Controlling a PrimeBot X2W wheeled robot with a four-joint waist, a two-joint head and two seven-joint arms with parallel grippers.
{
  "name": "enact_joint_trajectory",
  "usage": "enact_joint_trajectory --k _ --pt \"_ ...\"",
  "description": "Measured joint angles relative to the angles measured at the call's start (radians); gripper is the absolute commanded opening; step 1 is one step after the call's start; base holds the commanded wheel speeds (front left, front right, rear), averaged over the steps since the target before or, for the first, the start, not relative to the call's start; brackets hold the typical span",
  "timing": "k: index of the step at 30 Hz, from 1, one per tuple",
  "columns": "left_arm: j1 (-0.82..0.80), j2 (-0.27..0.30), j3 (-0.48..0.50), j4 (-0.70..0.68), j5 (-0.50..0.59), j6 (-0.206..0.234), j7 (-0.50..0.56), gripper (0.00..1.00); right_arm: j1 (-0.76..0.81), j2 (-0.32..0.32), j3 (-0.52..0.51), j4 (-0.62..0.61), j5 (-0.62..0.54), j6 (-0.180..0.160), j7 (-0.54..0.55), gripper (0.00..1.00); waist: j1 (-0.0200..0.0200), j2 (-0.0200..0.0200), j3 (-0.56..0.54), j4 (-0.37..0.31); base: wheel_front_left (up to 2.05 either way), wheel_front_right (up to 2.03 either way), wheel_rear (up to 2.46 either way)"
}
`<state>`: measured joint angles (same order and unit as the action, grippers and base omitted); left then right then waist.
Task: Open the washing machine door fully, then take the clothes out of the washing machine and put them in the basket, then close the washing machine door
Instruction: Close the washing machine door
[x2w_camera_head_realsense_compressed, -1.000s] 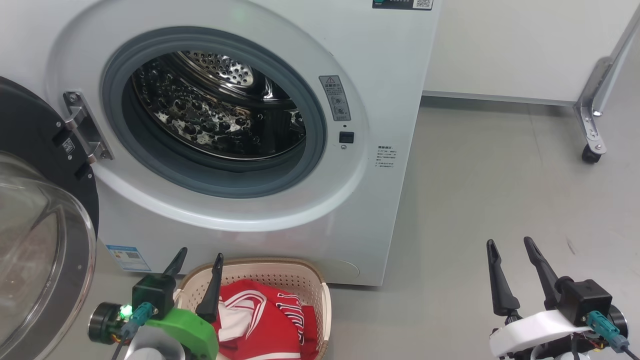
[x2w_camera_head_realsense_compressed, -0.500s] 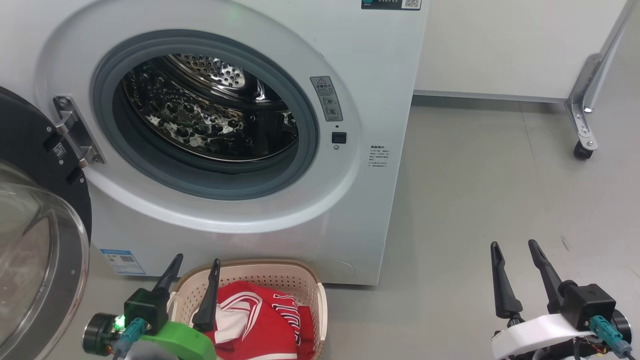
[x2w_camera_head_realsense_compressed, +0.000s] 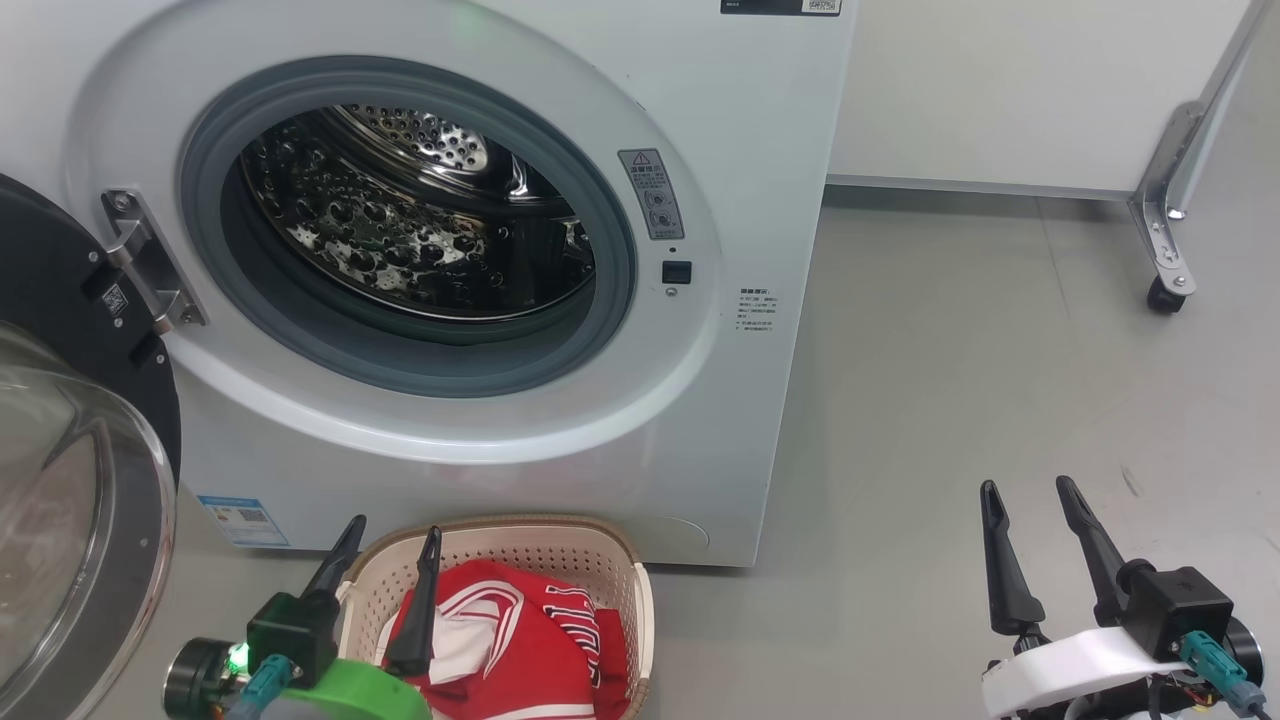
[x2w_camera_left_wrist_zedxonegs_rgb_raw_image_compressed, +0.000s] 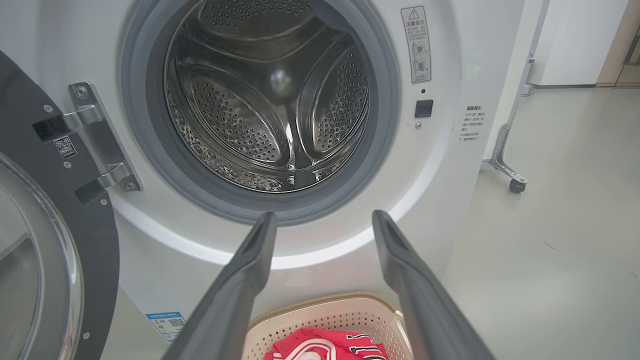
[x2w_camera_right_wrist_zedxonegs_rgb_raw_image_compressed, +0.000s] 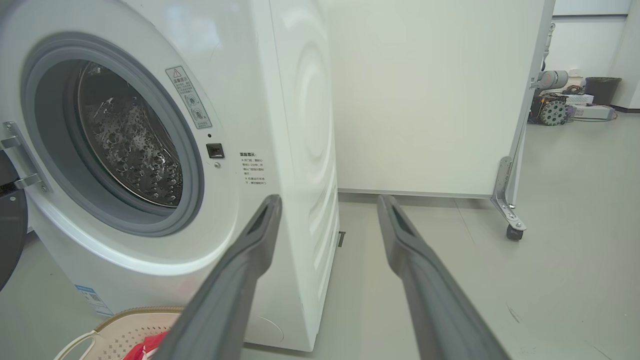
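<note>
Clothes are seen piled in the basket, which is parked on the floor right in front of the washer. L gripper is held spread wide w/ nothing in it, over the basket's left end. One finger is lined up over the red stuff, the other by the rim; contact can't be told tbh. R gripper is spread wide too, empty, well apart to the right. Door is swung open on the left, drum exposed.

Left gripper and right gripper both hang low, fingers spread wide, pointing forward, holding nothing
</note>
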<state>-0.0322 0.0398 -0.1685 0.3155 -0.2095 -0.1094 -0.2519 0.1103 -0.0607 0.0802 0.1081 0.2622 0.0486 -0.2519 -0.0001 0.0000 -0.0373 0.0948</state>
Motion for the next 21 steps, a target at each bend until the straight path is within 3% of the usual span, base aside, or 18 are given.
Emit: enact_joint_trajectory --k 21 --pt "0.034 0.0 0.001 -0.035 0.0 0.003 0.0 1.0 0.0 0.002 0.004 -0.004 0.0 0.0 0.0 1.0 0.0 0.0 0.0 0.001 0.0 0.0 0.0"
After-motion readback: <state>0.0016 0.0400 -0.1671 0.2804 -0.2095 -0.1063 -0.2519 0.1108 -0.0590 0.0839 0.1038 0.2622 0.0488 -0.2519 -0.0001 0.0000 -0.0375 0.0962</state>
